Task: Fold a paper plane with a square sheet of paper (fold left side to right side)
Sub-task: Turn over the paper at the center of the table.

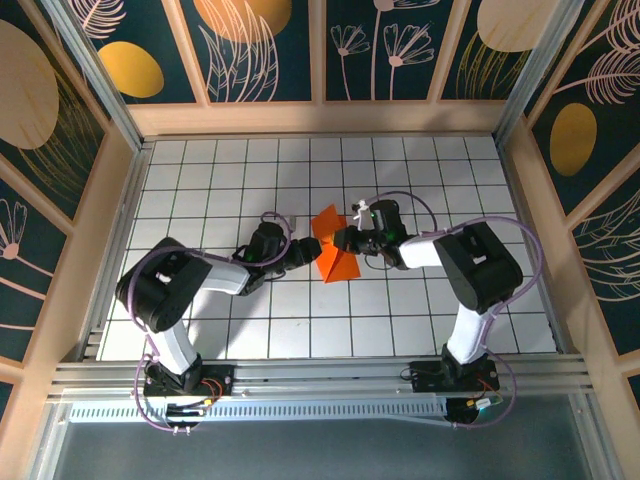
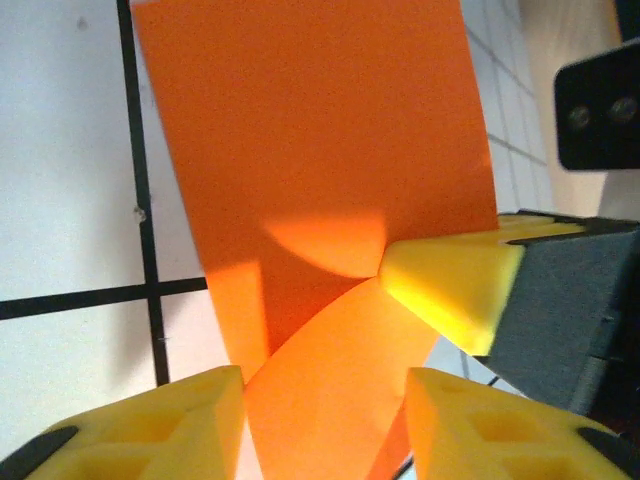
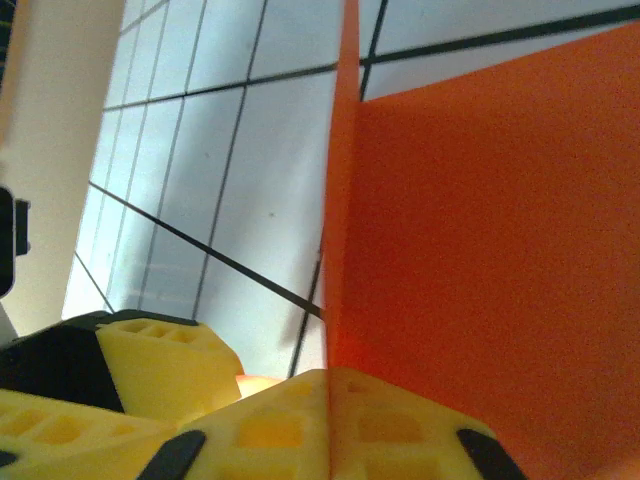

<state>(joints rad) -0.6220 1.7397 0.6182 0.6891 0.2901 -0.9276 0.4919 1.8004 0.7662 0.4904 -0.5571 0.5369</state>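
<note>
1. White gridded bench (image 1: 200,300), patterned walls (image 1: 260,50) around it: the square sheet of paper (image 1: 338,262) lies mid-bench, partly raised, between the left tool (image 1: 300,252) and the right tool (image 1: 343,240).
2. Left wrist: the left tool's fingers (image 2: 150,425) stand apart, straddling the curled sheet.
3. Right wrist: the right tool is clamped on the sheet's upright edge. The left-to-right fold looks half done. Next, that edge must be carried over to meet the far side squarely, then creased.

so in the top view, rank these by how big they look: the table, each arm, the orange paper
1. table
2. left arm and right arm: they look about alike, so I won't rank one over the other
3. orange paper
</note>
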